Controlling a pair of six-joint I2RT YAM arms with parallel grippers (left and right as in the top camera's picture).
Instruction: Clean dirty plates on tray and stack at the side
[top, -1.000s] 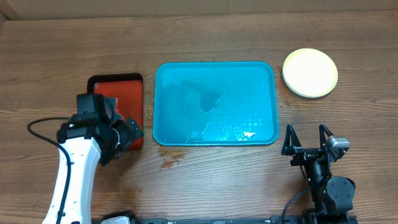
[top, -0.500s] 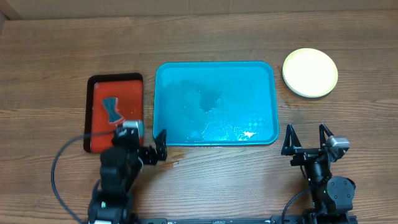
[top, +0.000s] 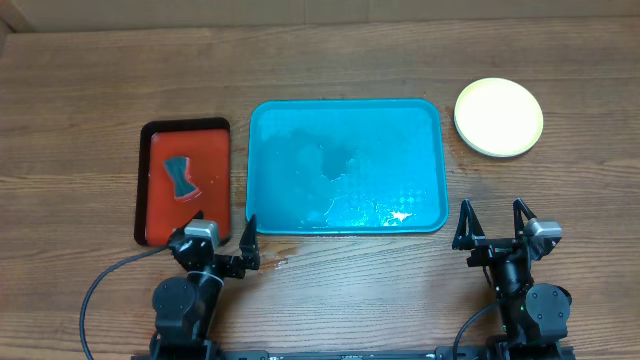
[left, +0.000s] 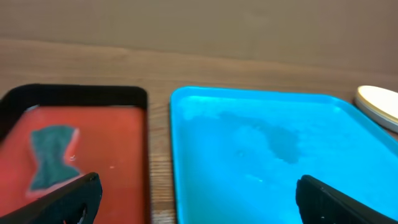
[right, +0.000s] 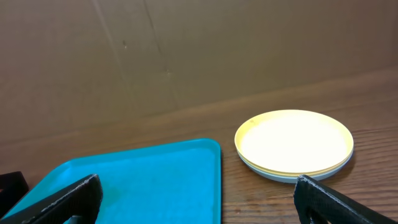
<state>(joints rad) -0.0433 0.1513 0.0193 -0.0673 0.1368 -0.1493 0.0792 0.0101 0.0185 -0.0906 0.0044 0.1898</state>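
Tray bare, plates stacked at the side, both arms low at the near edge.

The left gripper (top: 220, 243) and right gripper (top: 492, 222) both had fingers spread wide and held nothing. The plates (top: 498, 117) sat in one stack on the table (top: 80, 100), just off the far right corner of the tray (top: 345, 165). Risks, as judged: a wet film glistened on the tray floor and a damp patch (top: 275, 263) marked the wood beside the left gripper, so wet plates could slide in the stack. A right-arm sweep could knock it. Counts: one stack, top plate yellow-green, with about three rims in the right wrist view, though this was uncertain. Also one turquoise tray, one red tray (top: 150, 190), one sponge (top: 180, 177) and two grippers.
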